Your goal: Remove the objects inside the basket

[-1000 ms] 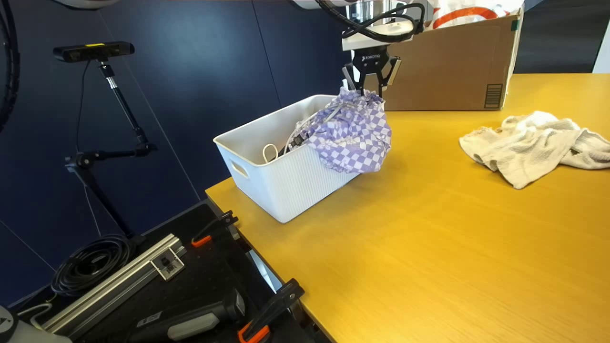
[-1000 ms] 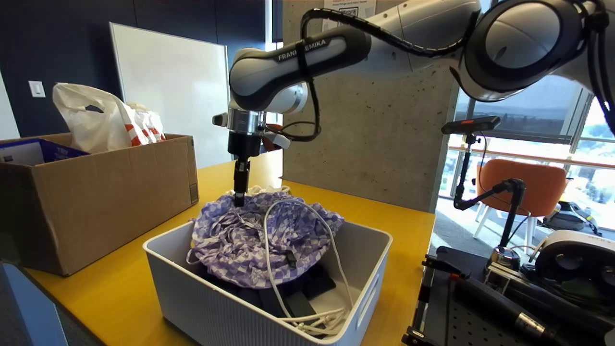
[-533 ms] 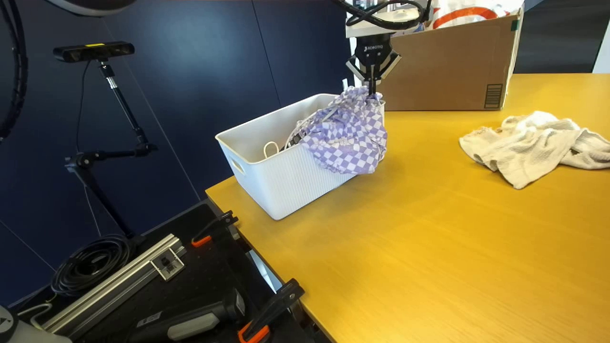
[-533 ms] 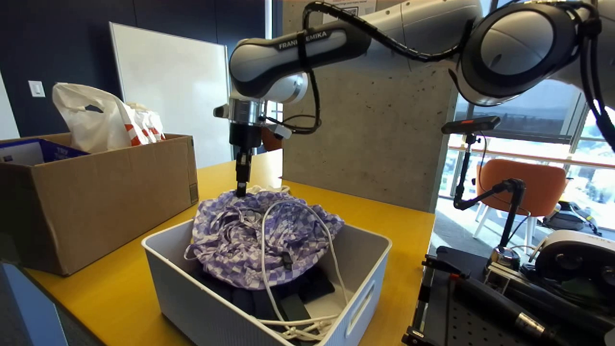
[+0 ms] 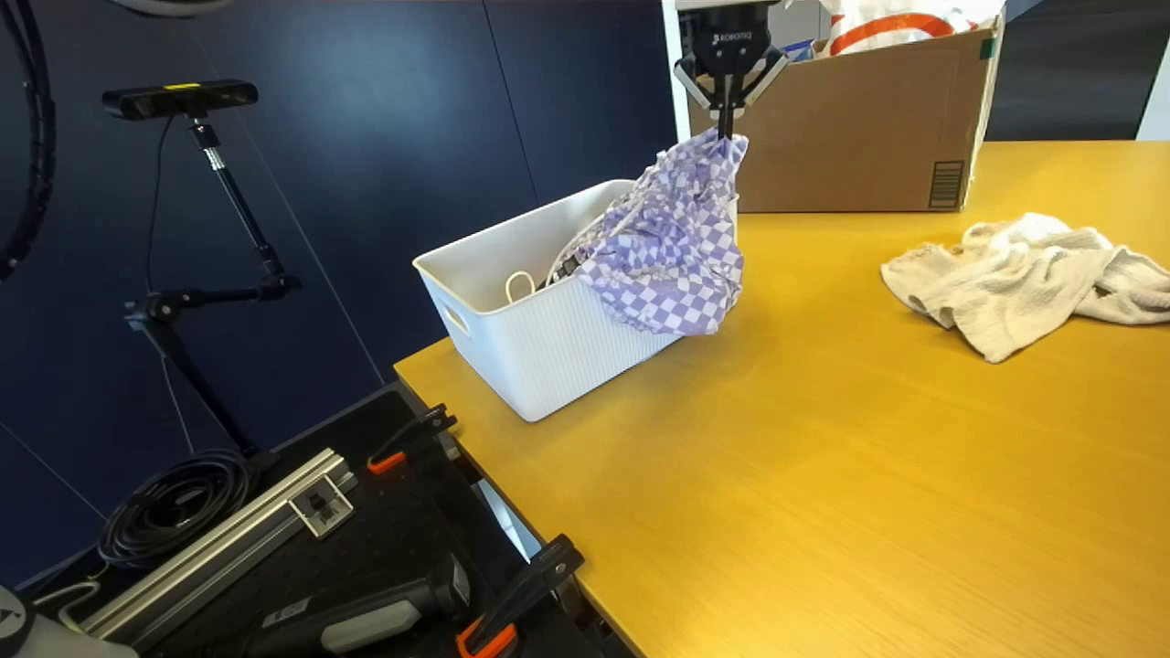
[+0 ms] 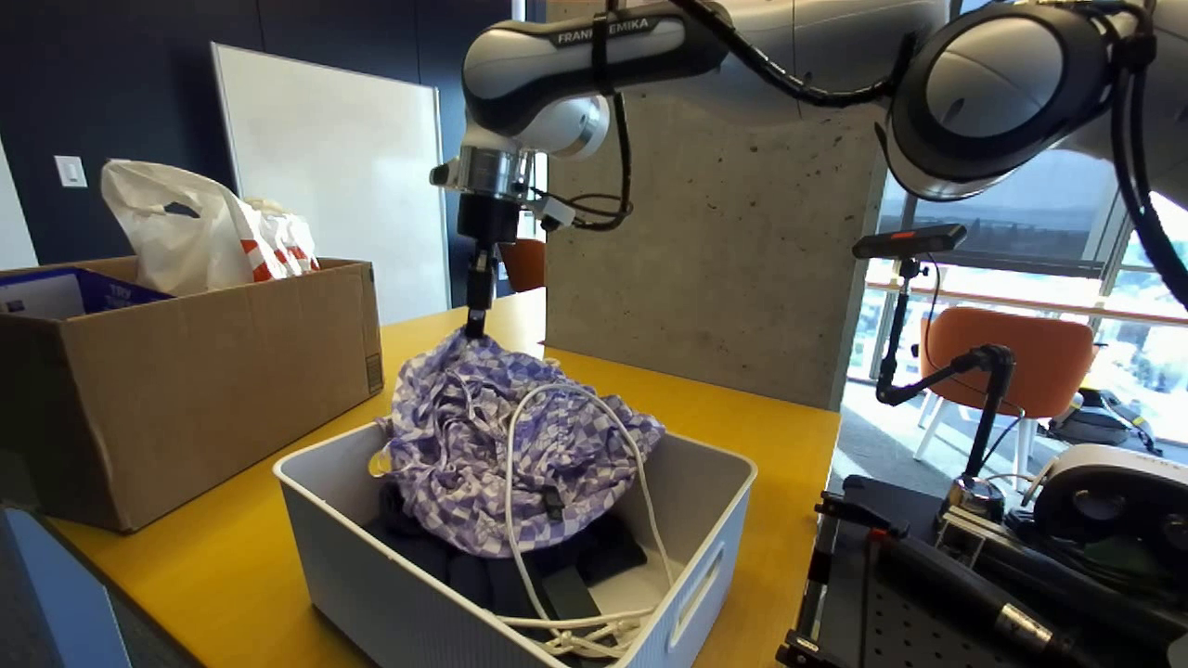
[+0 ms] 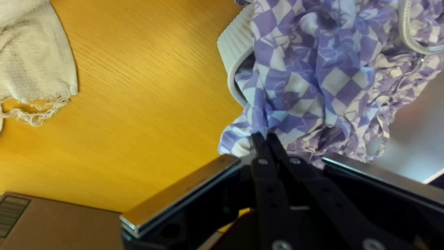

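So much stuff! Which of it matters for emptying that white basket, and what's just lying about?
Part of the job:
white basket
purple checked cloth, pinched in the jaws
white cord looped over it
dark items partly beneath

Seemingly just lying about:
cream cloth on the table
cardboard box
plastic bag in that box
coiled black cable

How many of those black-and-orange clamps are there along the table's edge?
2, seen in an exterior view: the upper clamp, near the basket, and the lower clamp, toward the bottom of that picture. Others may be hidden or out of view.
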Available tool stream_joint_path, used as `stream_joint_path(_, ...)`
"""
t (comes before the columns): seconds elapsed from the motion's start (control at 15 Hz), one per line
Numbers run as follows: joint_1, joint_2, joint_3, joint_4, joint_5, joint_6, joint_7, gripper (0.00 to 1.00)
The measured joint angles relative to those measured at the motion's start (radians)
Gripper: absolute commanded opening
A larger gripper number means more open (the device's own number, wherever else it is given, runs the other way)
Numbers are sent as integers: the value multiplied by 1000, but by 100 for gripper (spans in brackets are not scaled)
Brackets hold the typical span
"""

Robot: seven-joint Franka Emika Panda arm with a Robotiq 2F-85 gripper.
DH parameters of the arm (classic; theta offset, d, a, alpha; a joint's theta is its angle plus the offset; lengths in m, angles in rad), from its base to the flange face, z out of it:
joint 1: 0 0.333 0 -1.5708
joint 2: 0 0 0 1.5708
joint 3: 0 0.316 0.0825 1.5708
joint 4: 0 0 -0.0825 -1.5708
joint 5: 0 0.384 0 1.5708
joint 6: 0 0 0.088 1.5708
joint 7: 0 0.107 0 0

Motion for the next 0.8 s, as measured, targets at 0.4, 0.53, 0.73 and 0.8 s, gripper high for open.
stream_joint_path(0.4,-53,-132,-1,61,6,-68,27,1)
stream_joint_path(0.53,-76,-182,-8,80,5,-90,42,1)
stream_joint_path(0.73,-127,-243,-24,105,4,-113,55,1)
stream_joint_path(0.8,-146,-256,-29,114,4,-115,59,1)
